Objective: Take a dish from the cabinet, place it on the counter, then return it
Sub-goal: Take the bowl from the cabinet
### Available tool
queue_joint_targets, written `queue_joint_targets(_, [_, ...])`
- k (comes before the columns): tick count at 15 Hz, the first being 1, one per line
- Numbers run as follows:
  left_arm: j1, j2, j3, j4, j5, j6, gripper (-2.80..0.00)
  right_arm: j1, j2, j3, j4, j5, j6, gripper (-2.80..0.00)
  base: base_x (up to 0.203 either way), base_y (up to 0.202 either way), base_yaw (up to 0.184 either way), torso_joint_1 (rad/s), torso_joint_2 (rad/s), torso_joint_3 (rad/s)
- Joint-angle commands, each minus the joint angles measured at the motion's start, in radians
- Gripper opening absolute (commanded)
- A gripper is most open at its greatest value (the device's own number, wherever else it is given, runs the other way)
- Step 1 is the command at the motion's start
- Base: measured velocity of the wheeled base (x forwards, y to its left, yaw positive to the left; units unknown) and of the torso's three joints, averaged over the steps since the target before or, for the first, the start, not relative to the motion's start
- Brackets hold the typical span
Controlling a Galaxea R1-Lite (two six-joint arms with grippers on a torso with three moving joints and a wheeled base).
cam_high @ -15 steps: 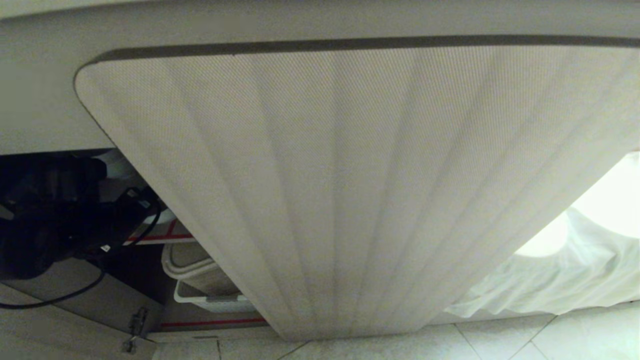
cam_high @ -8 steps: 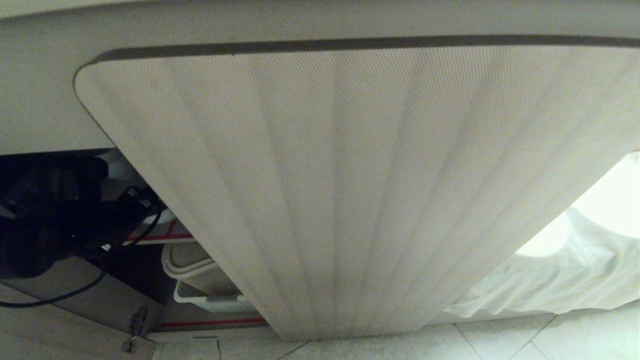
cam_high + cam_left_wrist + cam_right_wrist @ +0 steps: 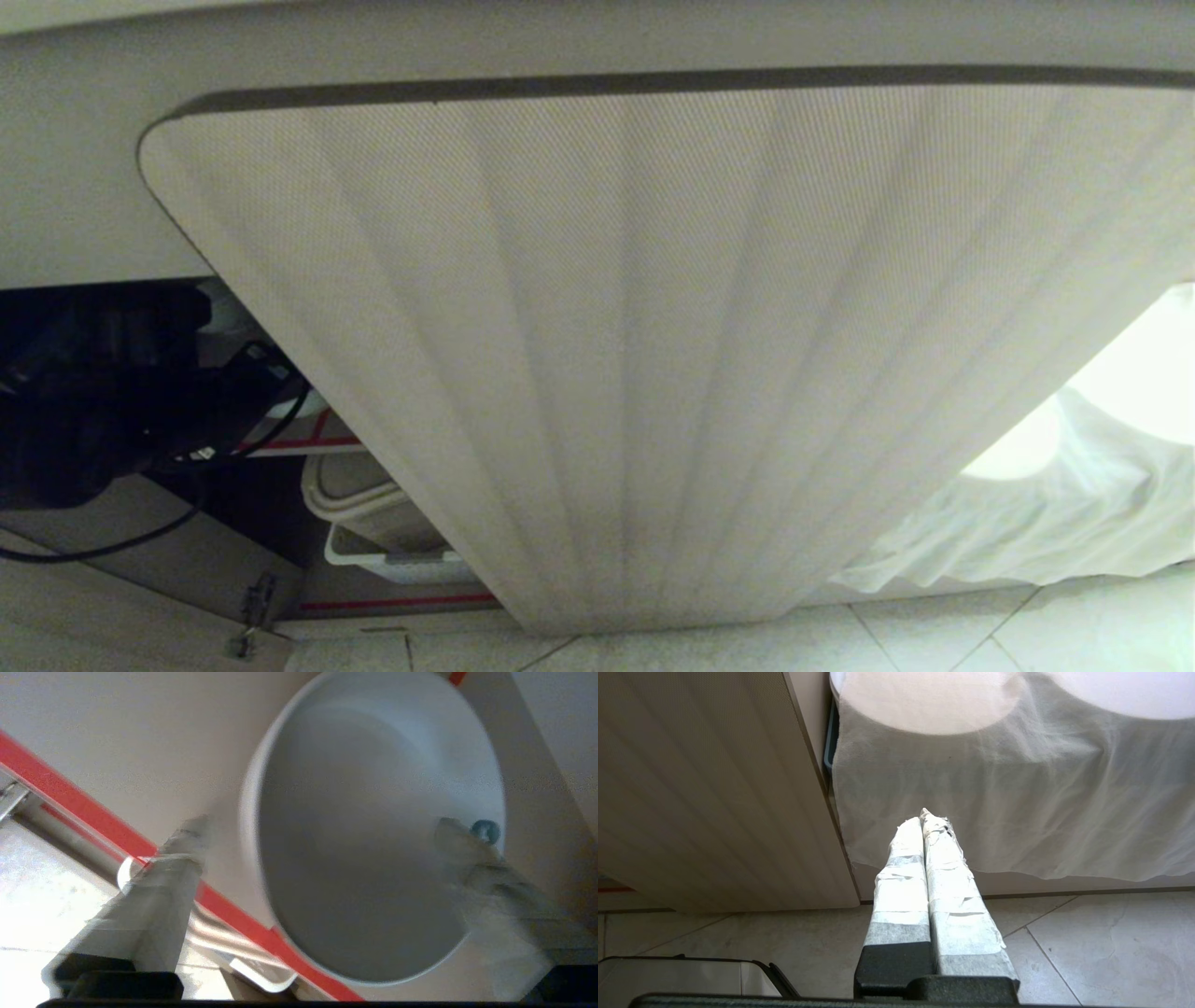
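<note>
Inside the cabinet (image 3: 653,355), on a pale shelf (image 3: 140,756) edged with a red strip (image 3: 93,816), you see the dish (image 3: 373,835) sitting upright, a plain white bowl. Your left gripper (image 3: 322,835) stands with its taped fingers (image 3: 173,886) spread wide, one outside the rim, the other over the bowl's inside; whether either touches it cannot be told. Your right gripper (image 3: 927,819) hangs low over the tiled floor (image 3: 1064,942), fingers pressed together, beside the ribbed door and a white cloth (image 3: 1017,802).
</note>
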Motion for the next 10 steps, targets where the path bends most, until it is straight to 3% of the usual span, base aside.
queue_joint_targets(1, [-0.002, 0.005, -0.007, -0.004, 0.002, -0.004, -2.80, 0.001, 0.000, 0.000, 0.000, 0.000, 0.000, -2.80, 0.000, 0.000, 0.000, 0.000, 0.00, 0.000])
queue_joint_targets(10, [-0.002, 0.011, -0.013, -0.002, 0.001, -0.004, -2.80, 0.001, 0.000, 0.000, 0.000, 0.000, 0.000, -2.80, 0.000, 0.000, 0.000, 0.000, 0.00, 0.000])
